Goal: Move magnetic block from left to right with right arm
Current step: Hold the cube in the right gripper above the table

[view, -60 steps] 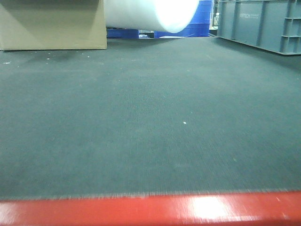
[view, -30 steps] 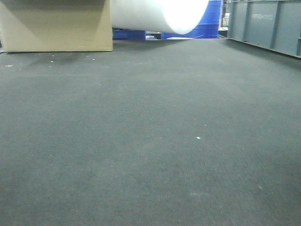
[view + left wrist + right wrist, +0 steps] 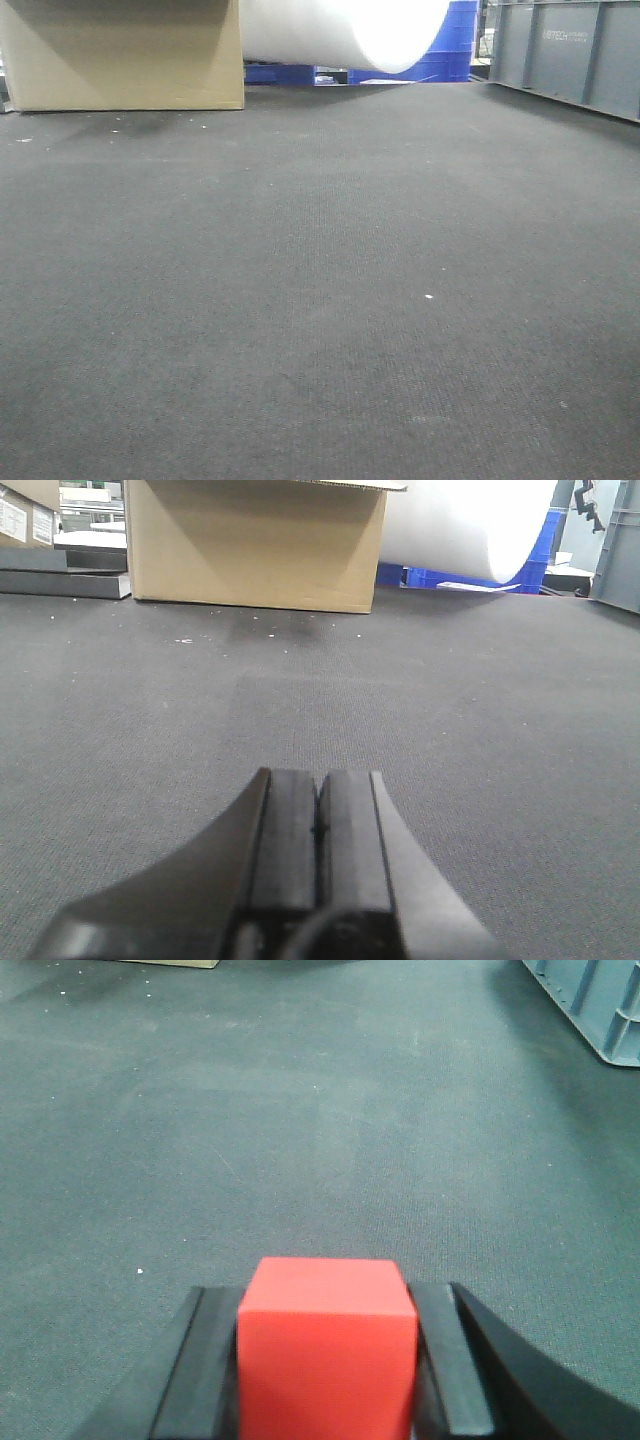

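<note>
The magnetic block is a plain bright-red cube, seen only in the right wrist view, low in the middle. My right gripper is shut on it, with a black finger pressed against each side. The block is held well above dark carpet. My left gripper hovers well above the carpet, its two pads pressed together with nothing between them. Neither gripper nor the block shows in the front view.
A cardboard box stands at the back left. Beside it lie a big white roll and blue crates. A grey plastic crate lines the back right, and it also shows in the right wrist view as the grey crate.
The front view has shifted: a red band along its bottom edge one second ago is out of sight, and the box, roll and crate have slid slightly right.
</note>
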